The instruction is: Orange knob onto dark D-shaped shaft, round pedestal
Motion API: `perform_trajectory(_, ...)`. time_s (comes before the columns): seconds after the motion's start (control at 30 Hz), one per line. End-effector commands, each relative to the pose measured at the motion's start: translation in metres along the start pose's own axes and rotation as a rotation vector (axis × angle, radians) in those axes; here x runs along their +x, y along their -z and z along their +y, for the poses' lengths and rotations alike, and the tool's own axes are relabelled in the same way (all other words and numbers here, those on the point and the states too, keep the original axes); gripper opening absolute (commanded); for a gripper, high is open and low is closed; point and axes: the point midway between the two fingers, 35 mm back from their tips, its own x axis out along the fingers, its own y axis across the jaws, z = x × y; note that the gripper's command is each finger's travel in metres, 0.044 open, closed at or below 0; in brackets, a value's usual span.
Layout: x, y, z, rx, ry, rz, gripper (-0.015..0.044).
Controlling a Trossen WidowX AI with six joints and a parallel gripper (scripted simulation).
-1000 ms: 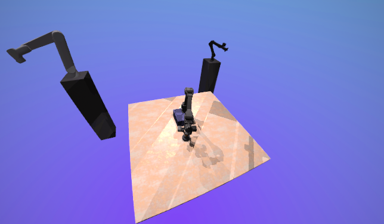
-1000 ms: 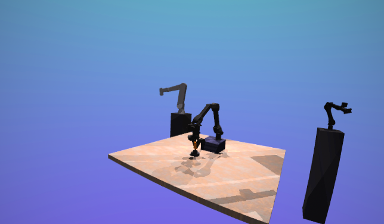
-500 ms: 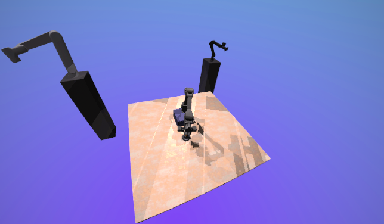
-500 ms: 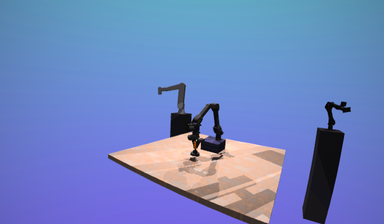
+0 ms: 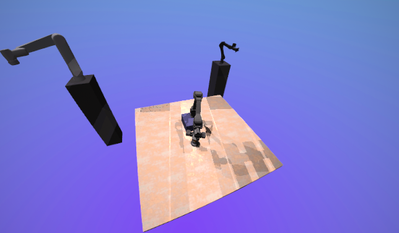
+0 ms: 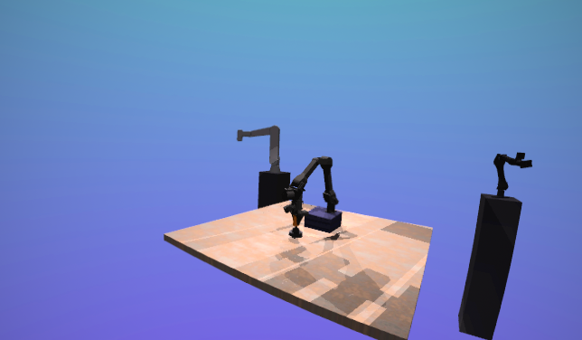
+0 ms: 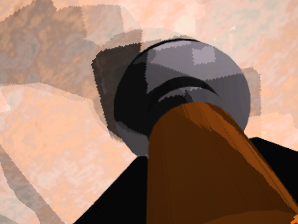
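Note:
The orange knob (image 6: 295, 221) (image 7: 200, 160) is upright between the fingers of my gripper (image 6: 295, 220), which is shut on it. In the wrist view the dark fingers show at both sides of the knob. The round dark pedestal (image 5: 195, 144) (image 6: 295, 233) (image 7: 225, 90) stands on the table directly below. The knob's lower end is over the middle of the pedestal and covers its near part. The shaft is hidden by the knob. Whether the knob's lower end touches the pedestal I cannot tell.
My arm stands on a dark blue box (image 5: 187, 121) (image 6: 323, 219) on the wooden table (image 5: 157, 186) (image 6: 215, 246). Beyond the table stand two dark pillars (image 5: 95, 108) (image 6: 490, 262) with other arms on top. Shadows lie across the table.

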Motion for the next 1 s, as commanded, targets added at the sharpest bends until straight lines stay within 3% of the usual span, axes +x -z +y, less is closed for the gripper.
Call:
perform_trajectory(0.0,-0.0002,0.0019,-0.0008,0.008,0.001,-0.002,0.0000)
perform_trajectory(0.97,-0.0037,-0.0024,0.0005,0.094,0.001,-0.002,0.0000)
